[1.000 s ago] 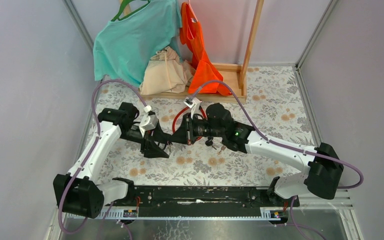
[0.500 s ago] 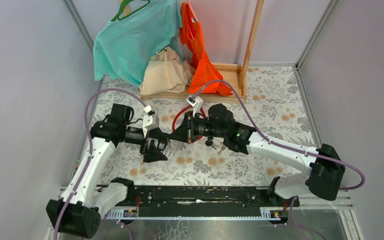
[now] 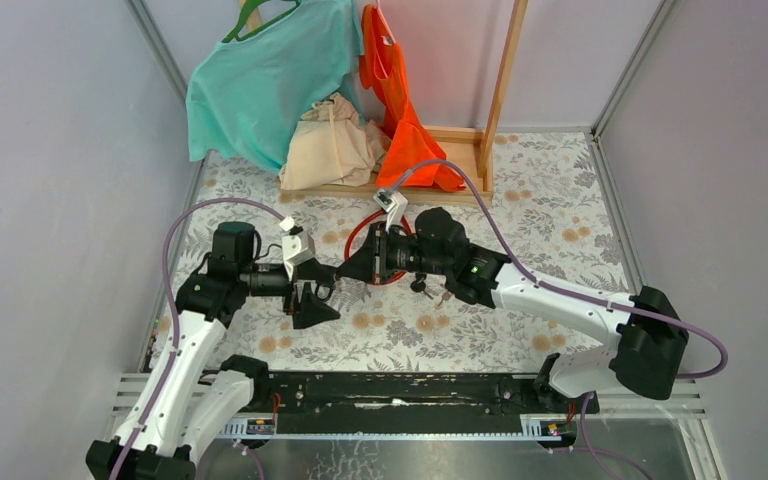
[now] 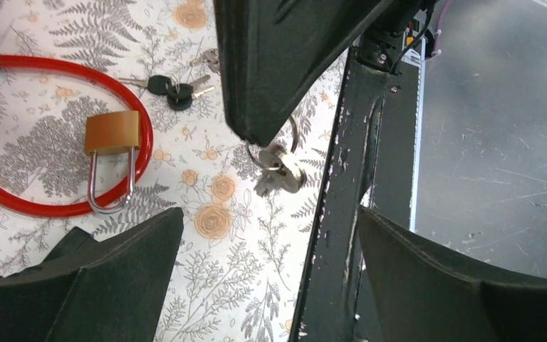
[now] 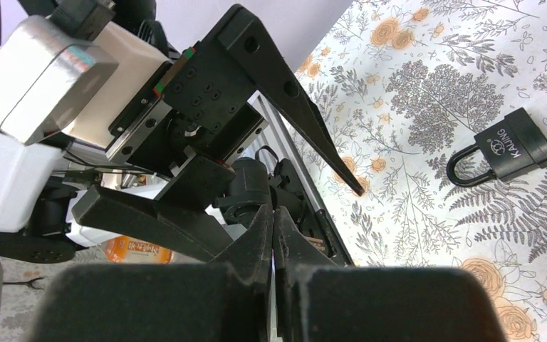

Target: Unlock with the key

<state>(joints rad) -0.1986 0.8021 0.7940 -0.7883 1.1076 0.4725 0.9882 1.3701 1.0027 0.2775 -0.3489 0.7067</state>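
A: Silver key bunch point(image 4: 279, 169) hangs from the right gripper point(image 4: 260, 135), which pinches its ring.
B: And the left gripper point(image 4: 269, 221)?
A: Spread wide, holding nothing, facing the keys. The brass padlock point(image 4: 112, 132) lies on the tabletop point(image 4: 256, 285) beyond one finger, inside the red cable point(image 4: 57, 65) loop.

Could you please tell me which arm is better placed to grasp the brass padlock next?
Probably left: the left gripper is open and empty with the brass padlock in its wrist view, while the right gripper is shut on the keys.
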